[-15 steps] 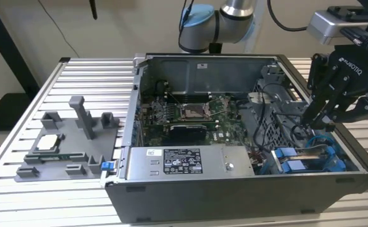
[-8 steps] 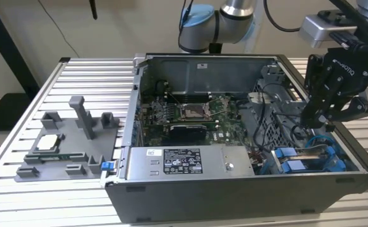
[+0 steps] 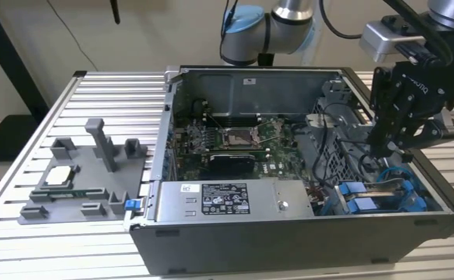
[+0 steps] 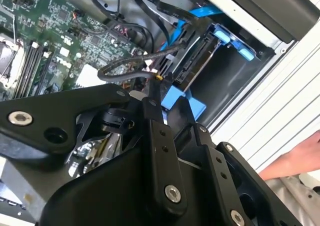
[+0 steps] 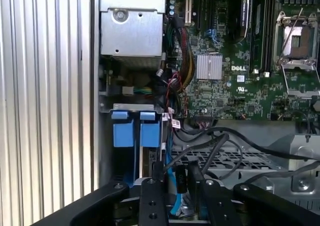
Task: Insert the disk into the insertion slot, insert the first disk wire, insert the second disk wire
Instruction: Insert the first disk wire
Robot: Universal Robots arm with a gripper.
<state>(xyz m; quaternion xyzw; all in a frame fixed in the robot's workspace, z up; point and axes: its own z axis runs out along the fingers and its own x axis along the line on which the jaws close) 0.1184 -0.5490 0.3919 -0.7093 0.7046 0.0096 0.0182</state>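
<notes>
I am holding the claw (image 3: 389, 153) just above the slot (image 3: 379, 201), which is lying lengthwise along the case's (image 3: 289, 245) near wall, lower right in the exterior view. The disk (image 4: 194, 65) is looking seated there. The claw is open. Cables (image 5: 210, 143) are crowding the room.

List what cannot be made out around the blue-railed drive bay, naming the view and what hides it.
The grey metal drive bay with blue plastic rails: in the exterior view its floor lies behind the dark grey computer case wall.
The black cables: in the first wrist view their ends run behind the gripper.
A person's hand: in the second wrist view, cut off by the picture's edge.
</notes>
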